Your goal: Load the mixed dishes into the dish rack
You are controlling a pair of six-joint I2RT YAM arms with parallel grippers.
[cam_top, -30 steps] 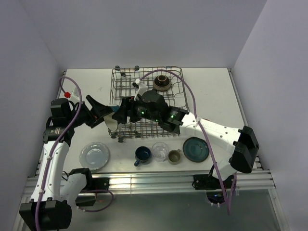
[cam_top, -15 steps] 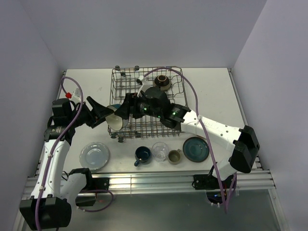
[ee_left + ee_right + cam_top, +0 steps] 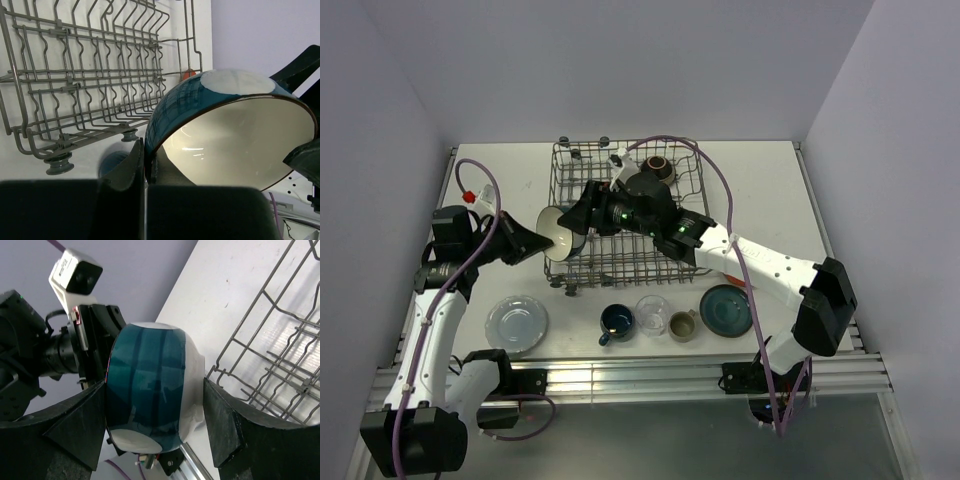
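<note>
Two pincers share one teal bowl (image 3: 556,231), which hangs in the air just off the near left corner of the dish rack (image 3: 620,263), its mouth toward the left arm. The right gripper (image 3: 155,412) clasps it wide, rim to foot, while the left gripper (image 3: 145,167) is pinched tight on the rim. This is probably a handover for a better grip before racking. The left wrist and overhead views show the cream inside and nipped rim. The right wrist view shows the glazed outside and pale foot. Only the overhead view shows the brown bowl (image 3: 656,168) racked and the other mixed dishes (image 3: 653,314) waiting on the table (image 3: 770,200).
</note>
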